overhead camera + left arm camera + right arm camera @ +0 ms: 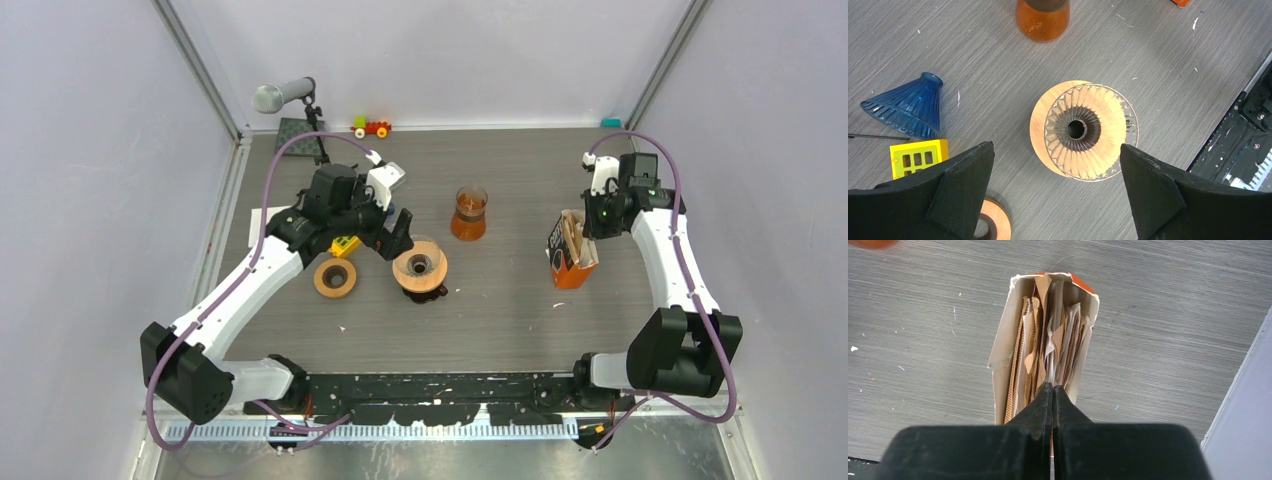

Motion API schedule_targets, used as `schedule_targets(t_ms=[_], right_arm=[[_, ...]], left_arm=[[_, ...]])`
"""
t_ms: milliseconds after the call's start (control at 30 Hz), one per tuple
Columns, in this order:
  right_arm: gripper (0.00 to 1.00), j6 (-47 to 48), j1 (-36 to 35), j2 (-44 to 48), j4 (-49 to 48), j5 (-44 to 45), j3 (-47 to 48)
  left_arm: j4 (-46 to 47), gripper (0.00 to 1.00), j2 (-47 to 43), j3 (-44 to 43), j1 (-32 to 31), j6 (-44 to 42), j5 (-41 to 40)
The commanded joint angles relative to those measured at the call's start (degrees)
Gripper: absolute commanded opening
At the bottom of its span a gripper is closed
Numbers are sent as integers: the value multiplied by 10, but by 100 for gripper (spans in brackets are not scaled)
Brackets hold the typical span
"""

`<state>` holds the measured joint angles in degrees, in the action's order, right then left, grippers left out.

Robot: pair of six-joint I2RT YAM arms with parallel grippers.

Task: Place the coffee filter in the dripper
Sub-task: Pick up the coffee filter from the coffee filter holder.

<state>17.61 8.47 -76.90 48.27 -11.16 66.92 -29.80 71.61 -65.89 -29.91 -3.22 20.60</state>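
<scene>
Your coffee filters (1048,347) are thin papers, some brown and some white, with wavy, crinkly edges. They stand packed close together in a box (568,262) that is open at the top and orange on the outside. The box stands on the worktop (510,300), well to the right of the dripper (420,265).

Your right pincer (1053,390) is above the box. It is closed tight, and its tips touch the tops of the papers. You cannot tell if one paper is caught between them.

The dripper is a clear cone with many thin ribs and a dark hole in the middle. It sits on a round wooden plate. No paper is inside it.

Your left pincer (1055,146) hangs just behind and left of the dripper, spread wide, with nothing in it. Both fingers are short of the dripper.

An orange glass jug (469,213) stands just behind the dripper, and a wooden ring (335,277) lies just left of it.
</scene>
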Motion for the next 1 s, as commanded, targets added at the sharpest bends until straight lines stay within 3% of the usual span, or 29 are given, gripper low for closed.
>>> schedule_targets(t_ms=[0, 400, 633, 800, 967], right_arm=[[0, -4, 2, 16, -10, -4, 17], [1, -7, 2, 76, 40, 27, 86], [41, -11, 2, 63, 36, 29, 69], [49, -18, 2, 50, 25, 20, 57], [45, -24, 2, 37, 18, -1, 42]], left_arm=[[21, 99, -4, -14, 2, 1, 7], [22, 99, -8, -13, 2, 0, 7], [22, 99, -9, -13, 2, 0, 7], [22, 99, -12, -10, 2, 0, 5], [23, 99, -10, -11, 2, -1, 5]])
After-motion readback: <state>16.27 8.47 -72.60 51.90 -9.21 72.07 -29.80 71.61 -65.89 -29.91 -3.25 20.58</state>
